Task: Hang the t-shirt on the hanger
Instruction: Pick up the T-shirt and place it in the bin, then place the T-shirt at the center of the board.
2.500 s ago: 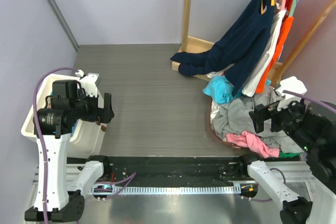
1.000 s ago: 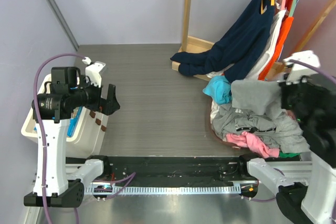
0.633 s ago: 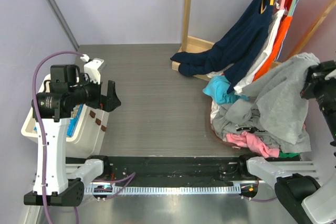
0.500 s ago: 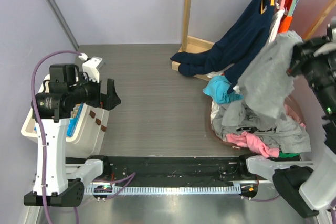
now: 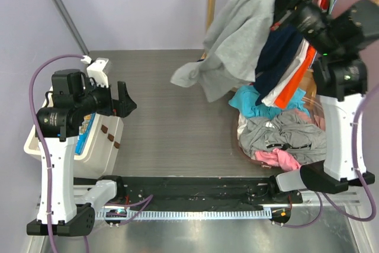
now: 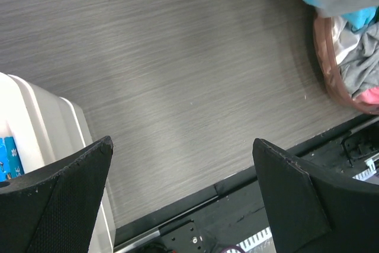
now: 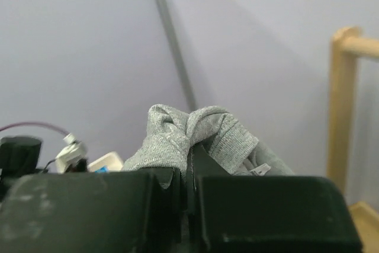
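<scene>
The light-grey t-shirt [image 5: 237,37] hangs high in the air in front of the wooden rack, bunched at the top and trailing down to the left. My right gripper [image 5: 277,5] is shut on its top edge; in the right wrist view a fold of ribbed grey cloth [image 7: 177,131] bulges out above the closed gripper [image 7: 190,173]. At the left my left gripper [image 5: 125,100] stands open above the floor, nothing between its fingers [image 6: 65,199]. A blue piece [image 5: 89,127] shows inside the white bin; I cannot tell whether it is the hanger.
A white bin [image 5: 35,146] stands beside the left arm. The wooden rack [image 5: 211,4] carries a navy garment [image 5: 278,51] and an orange one [image 5: 299,78]. A brown-rimmed basket [image 6: 323,51] of mixed clothes [image 5: 284,137] sits at the right.
My right arm has swung the t-shirt up out of the clothes pile and over to the left, up to the rack's top. The left gripper barely moved and stays open.
</scene>
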`<control>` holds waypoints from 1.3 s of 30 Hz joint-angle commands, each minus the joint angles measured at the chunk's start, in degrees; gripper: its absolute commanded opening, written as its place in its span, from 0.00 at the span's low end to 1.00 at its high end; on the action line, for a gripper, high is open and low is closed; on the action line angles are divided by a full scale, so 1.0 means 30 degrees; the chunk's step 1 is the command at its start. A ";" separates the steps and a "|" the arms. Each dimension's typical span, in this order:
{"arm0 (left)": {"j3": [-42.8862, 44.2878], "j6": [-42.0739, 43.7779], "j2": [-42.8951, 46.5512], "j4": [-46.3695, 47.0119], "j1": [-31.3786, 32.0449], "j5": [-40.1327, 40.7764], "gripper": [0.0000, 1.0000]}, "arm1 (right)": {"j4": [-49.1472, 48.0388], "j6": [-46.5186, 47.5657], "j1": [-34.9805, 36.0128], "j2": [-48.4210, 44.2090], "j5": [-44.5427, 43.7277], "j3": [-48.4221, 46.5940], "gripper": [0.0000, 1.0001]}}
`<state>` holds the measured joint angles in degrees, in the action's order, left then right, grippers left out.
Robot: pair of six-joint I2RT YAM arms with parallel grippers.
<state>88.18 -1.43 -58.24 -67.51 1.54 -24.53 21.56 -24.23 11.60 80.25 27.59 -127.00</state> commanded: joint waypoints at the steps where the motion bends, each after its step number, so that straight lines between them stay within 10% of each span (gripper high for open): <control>1: -0.0126 -0.0958 0.0020 0.1525 0.0043 0.0180 1.00 | -0.1984 -0.0580 0.3906 0.0408 0.4306 0.2281 0.01; 6: -0.0741 -0.0433 -0.0362 0.1293 0.0043 -0.0227 1.00 | 0.6566 1.1043 0.9283 -0.0903 0.3032 0.8590 0.09; 9: -0.1004 0.1465 -0.0422 0.0560 0.0043 -0.1487 1.00 | 1.0942 1.7446 1.1075 -0.2717 -0.0456 1.3873 0.60; 12: -0.1647 0.4220 -0.0129 0.0178 0.0043 -0.2310 1.00 | 1.1387 1.7510 1.1076 -0.4069 -0.3599 1.7424 0.82; 25: -0.5017 0.9821 -0.4433 0.3252 0.3642 -0.4098 0.89 | 0.1996 0.8459 1.1076 -0.5775 -0.3219 2.4107 0.68; 31: -0.8820 1.1460 -0.2106 0.3366 0.5374 -0.5736 0.82 | -0.0886 1.1122 0.9680 -0.1592 -0.3402 2.1864 0.63; 39: -1.2607 1.3015 0.1513 0.5772 0.6078 -0.3571 0.86 | -0.1763 0.5624 0.6916 0.6057 0.0059 1.8252 0.57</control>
<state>50.96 33.52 -54.70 -56.84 19.33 -36.51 21.26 1.43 33.56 93.73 22.94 -69.30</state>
